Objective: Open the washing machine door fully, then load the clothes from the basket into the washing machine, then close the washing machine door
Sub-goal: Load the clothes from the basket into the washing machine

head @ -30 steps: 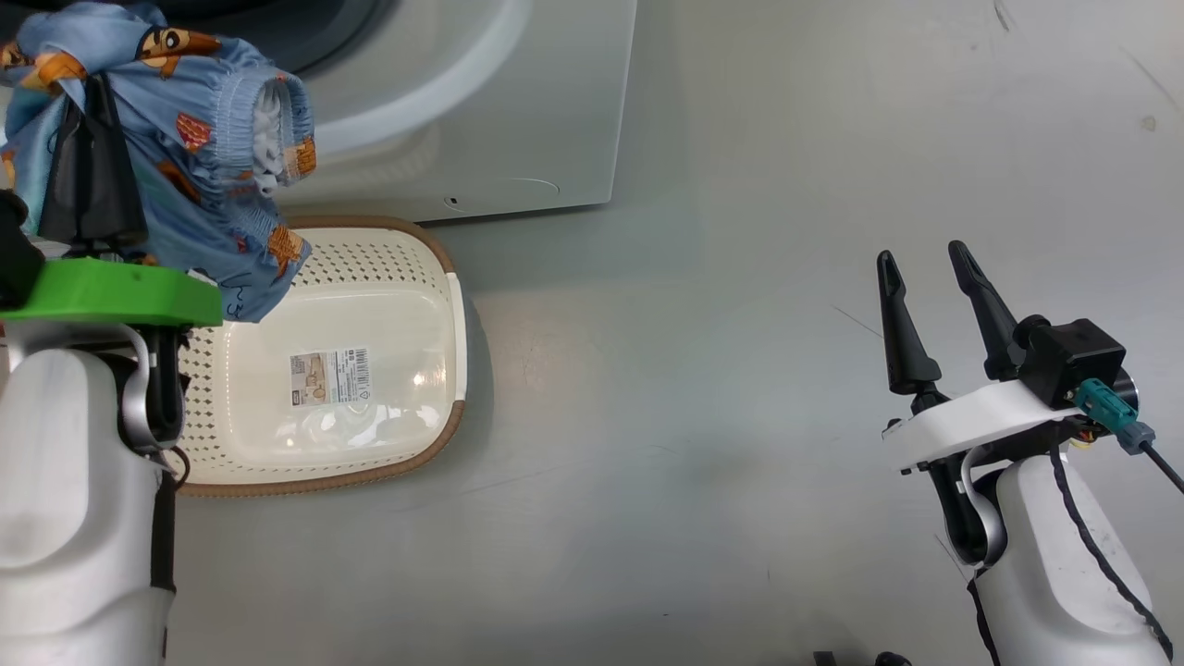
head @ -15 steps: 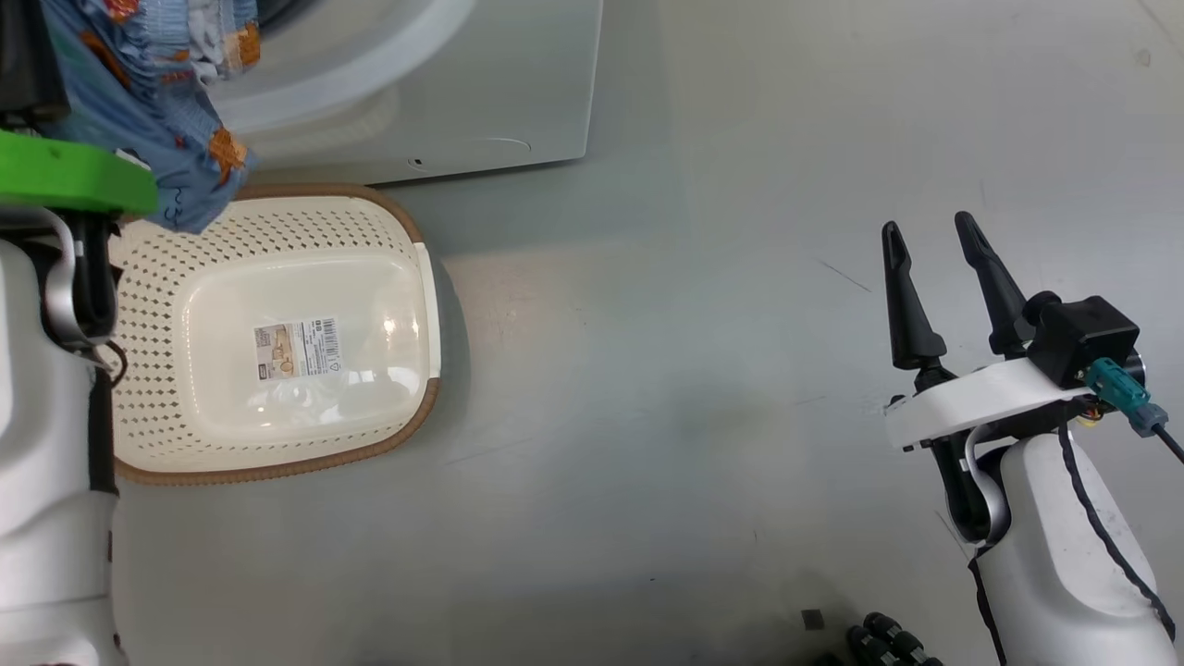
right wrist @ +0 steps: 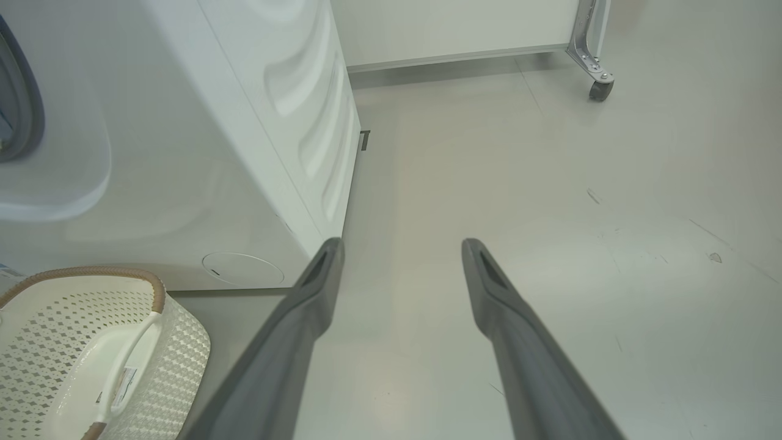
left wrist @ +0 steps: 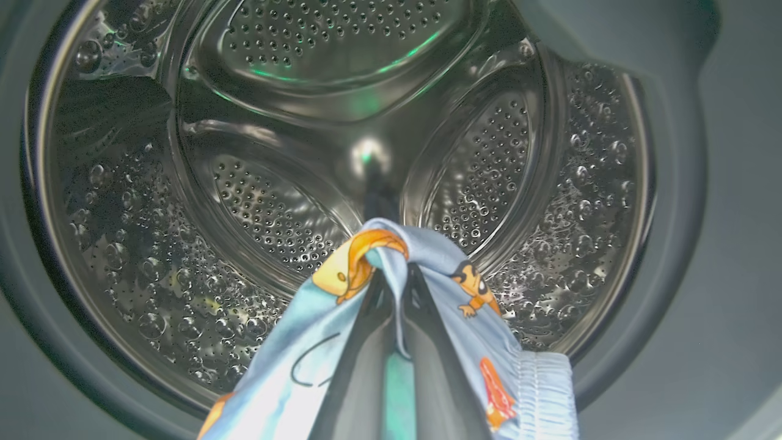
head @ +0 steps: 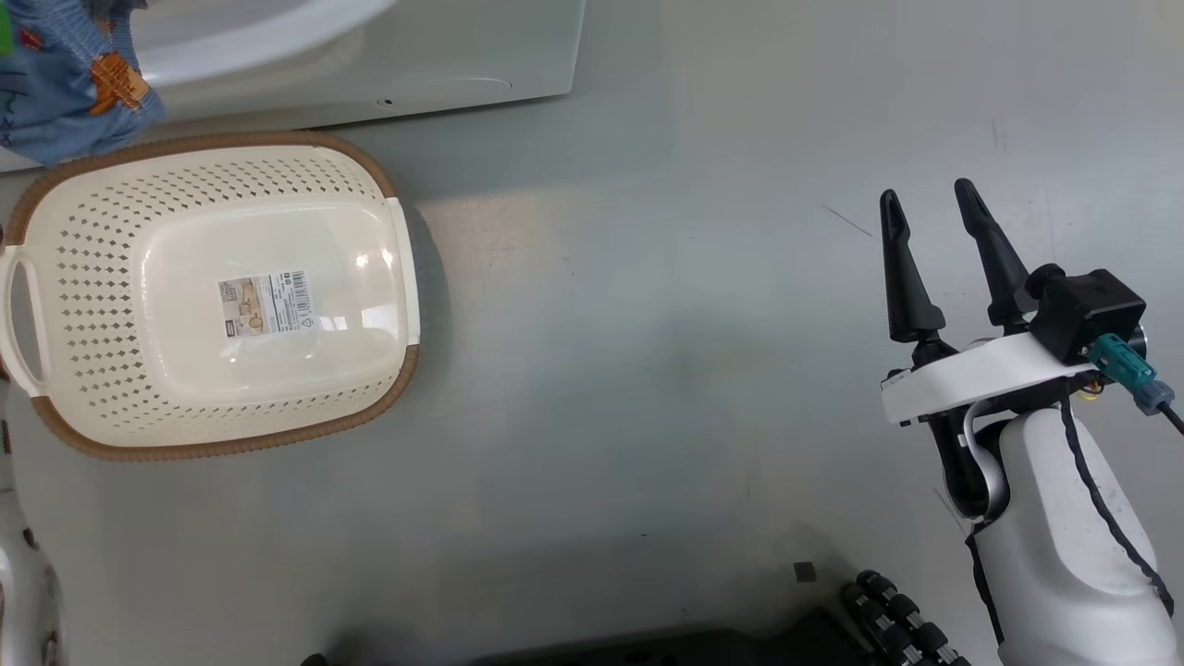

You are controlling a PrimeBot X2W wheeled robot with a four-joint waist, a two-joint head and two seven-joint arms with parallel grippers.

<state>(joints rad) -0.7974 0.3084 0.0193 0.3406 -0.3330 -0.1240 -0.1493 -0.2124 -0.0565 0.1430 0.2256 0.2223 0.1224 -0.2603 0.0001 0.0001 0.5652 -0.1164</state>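
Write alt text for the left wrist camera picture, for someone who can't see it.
The left gripper, shut on light blue cartoon-print clothes, points into the perforated steel drum of the washing machine. The drum looks empty.

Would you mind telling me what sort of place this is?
Likely a laundry area set up in a lab or workshop: a front-loading washing machine, a laundry basket on grey floor, and a wheeled metal frame.

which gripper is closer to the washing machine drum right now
Left. The left gripper, shut on the clothes, is right at the mouth of the drum, pointing in. The right gripper is open over the floor, off to one side of the washing machine.
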